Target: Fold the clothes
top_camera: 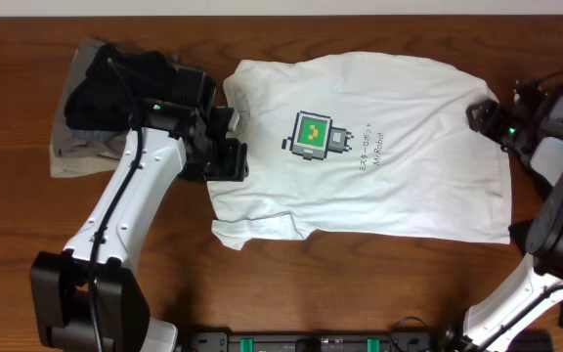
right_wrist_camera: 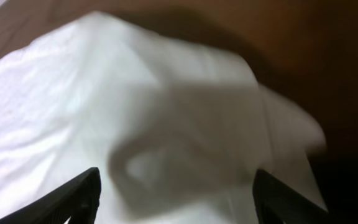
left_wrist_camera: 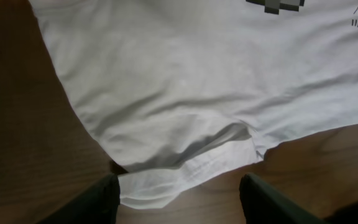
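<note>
A white T-shirt (top_camera: 389, 186) with a green-and-grey robot print (top_camera: 313, 135) lies spread flat on the wooden table. My left gripper (top_camera: 229, 154) is at the shirt's left edge. In the left wrist view it (left_wrist_camera: 179, 202) is open, with a folded white sleeve edge (left_wrist_camera: 185, 177) lying between its fingers on the wood. My right gripper (top_camera: 480, 113) is at the shirt's far right corner. In the right wrist view it (right_wrist_camera: 176, 205) is open just above rumpled white cloth (right_wrist_camera: 104, 93). A black garment (top_camera: 115, 78) lies on a grey-khaki one (top_camera: 76, 156) at the far left.
The left arm reaches across the table's left half from the front edge. The right arm reaches from the front edge, its links bending out to the right edge (top_camera: 555, 235). Bare wood shows in front of the shirt (top_camera: 360, 284).
</note>
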